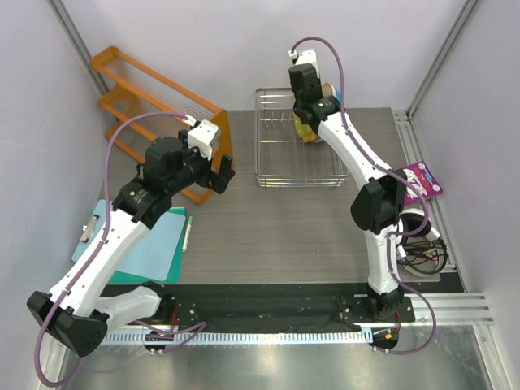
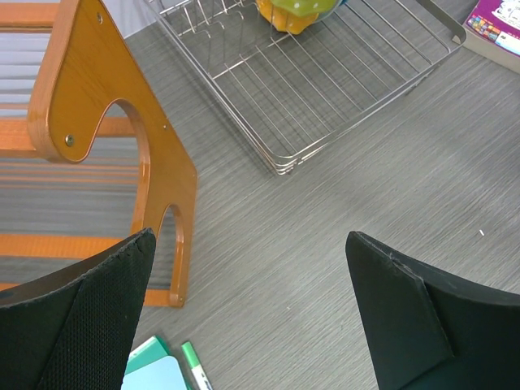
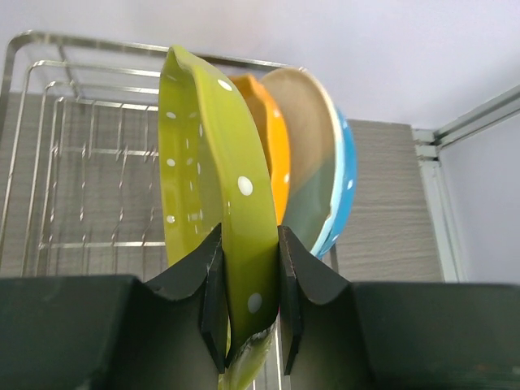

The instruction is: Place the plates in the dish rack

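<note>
The right end effector [image 3: 250, 302] pinches the lime-green plate [image 3: 203, 162] on edge at the far right corner of the dish rack [image 1: 280, 166], by the desk's [image 1: 276, 227] far edge. The orange plate [image 3: 272, 154], cream plate [image 3: 310, 134] and blue plate [image 3: 346, 187] stand upright just behind it. The left end effector [image 2: 250, 244] is spread wide and empty beside the orange shelf [image 2: 81, 89].

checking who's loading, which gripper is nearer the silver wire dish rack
Right. The right gripper is over the silver wire dish rack, shut on the lime-green dotted plate; the left gripper hangs open beside the orange slatted shelf, left of the rack.
</note>
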You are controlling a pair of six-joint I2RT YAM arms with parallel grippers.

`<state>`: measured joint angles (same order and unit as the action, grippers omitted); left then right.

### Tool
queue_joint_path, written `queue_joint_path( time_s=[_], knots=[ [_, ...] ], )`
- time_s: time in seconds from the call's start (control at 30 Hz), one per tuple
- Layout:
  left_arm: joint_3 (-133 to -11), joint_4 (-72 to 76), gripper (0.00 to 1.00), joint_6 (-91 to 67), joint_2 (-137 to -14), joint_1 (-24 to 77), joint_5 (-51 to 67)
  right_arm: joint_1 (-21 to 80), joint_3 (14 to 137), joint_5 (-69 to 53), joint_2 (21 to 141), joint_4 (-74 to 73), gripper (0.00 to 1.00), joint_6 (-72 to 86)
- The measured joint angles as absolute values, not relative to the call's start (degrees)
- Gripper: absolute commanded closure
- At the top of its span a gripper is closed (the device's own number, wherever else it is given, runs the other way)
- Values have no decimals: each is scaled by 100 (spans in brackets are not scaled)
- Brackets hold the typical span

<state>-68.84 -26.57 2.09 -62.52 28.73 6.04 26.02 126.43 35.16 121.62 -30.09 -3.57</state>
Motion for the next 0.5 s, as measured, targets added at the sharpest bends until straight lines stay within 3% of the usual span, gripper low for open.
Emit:
queue_joint_path(
  time_s=[0.5],
  knots=[
    [-6812,-2644,1,226,-6302,2871,622,2528,13458,3981,13183,-2366,99,-819]
  ],
)
